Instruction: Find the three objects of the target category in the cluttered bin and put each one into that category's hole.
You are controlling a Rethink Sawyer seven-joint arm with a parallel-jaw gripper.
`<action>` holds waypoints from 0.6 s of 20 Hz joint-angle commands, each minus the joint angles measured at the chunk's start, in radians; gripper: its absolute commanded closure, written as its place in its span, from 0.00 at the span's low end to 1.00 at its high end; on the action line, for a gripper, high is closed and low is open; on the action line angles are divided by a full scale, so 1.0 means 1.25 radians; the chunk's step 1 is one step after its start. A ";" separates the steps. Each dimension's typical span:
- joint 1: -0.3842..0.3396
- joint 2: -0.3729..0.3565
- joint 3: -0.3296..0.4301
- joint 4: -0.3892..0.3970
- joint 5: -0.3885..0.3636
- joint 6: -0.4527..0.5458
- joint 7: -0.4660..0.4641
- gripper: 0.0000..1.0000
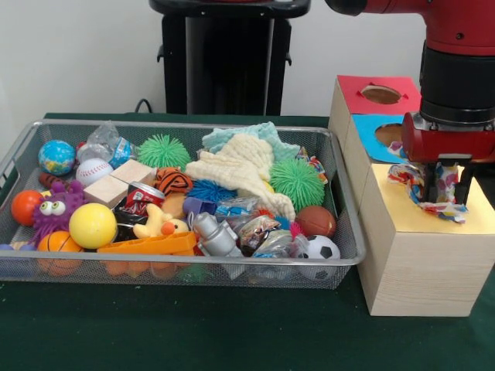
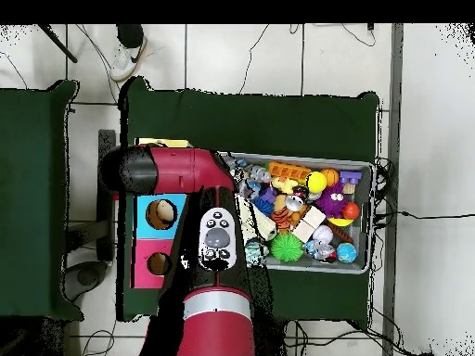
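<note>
Tool (image 1: 441, 185) clamped on crinkly wrapper (image 1: 433, 189) over yellow box top (image 1: 410, 220); no hole visible there. Bin (image 1: 340, 232) still full, count deposited unknown.

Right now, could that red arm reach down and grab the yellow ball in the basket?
Probably not straight away. The gripper is over the yellow-topped box, shut on a crinkly wrapper. The yellow ball itself lies on top of the pile, uncovered, so it looks reachable once the gripper is empty.

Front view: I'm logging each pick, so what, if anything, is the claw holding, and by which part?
The claw is shut on a crinkled, colourful wrapper, pinched at its upper middle, above the yellow-topped box; the loose ends hang down either side.
</note>
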 commanded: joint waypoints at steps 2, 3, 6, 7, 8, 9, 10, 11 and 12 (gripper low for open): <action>-0.039 0.117 0.050 0.056 -0.023 -0.125 0.102 0.00; -0.040 0.115 0.053 0.058 -0.022 -0.125 0.101 0.00; -0.044 0.115 0.060 0.061 -0.022 -0.130 0.097 0.00; -0.045 0.115 0.061 0.060 -0.021 -0.129 0.096 0.00; -0.046 0.113 0.062 0.059 -0.021 -0.126 0.095 0.00; -0.045 0.110 0.062 0.059 -0.020 -0.121 0.094 0.00; -0.045 0.108 0.061 0.059 -0.019 -0.117 0.093 0.00; -0.044 0.104 0.060 0.059 -0.018 -0.112 0.094 0.00; -0.041 0.098 0.056 0.059 -0.016 -0.103 0.096 0.00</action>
